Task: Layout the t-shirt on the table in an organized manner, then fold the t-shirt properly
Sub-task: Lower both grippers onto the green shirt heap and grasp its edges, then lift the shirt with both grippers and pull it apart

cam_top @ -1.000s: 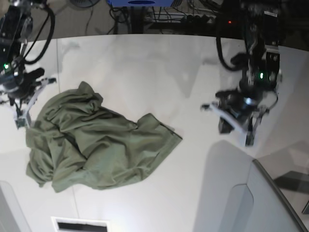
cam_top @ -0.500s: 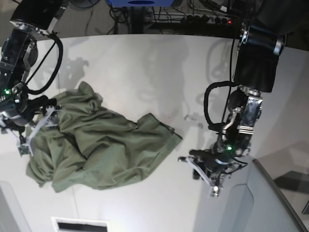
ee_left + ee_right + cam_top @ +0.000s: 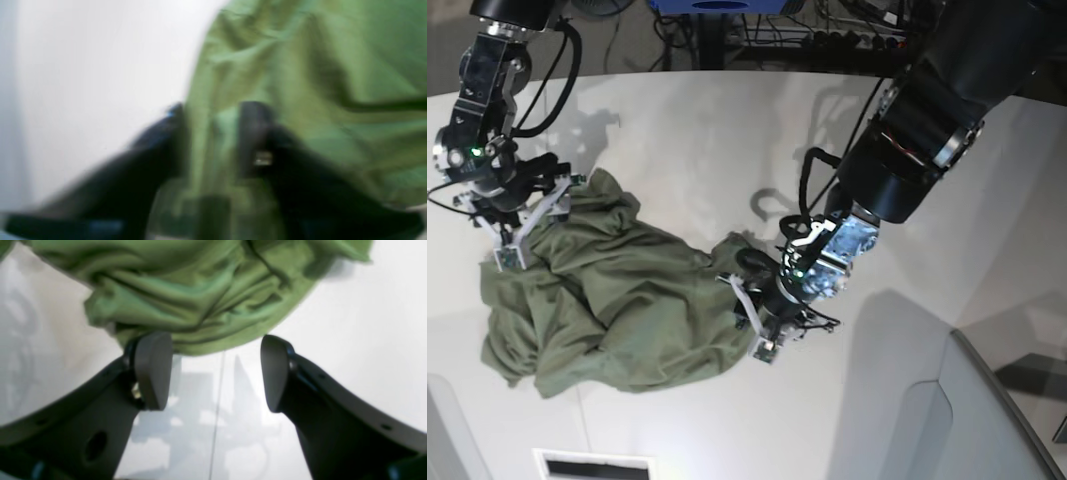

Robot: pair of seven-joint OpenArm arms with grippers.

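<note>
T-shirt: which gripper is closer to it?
Left. The left gripper has t-shirt fabric between its fingers; the right gripper is open, just short of the hem, over the table.

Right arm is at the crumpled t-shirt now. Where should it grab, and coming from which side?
Judging by the right wrist view, take the bunched fold of the t-shirt just ahead of the open right gripper, coming in low over the table; that fold sits raised.

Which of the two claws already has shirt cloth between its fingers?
The left claw: shirt cloth lies between its fingers. The right claw is open over bare table.
</note>
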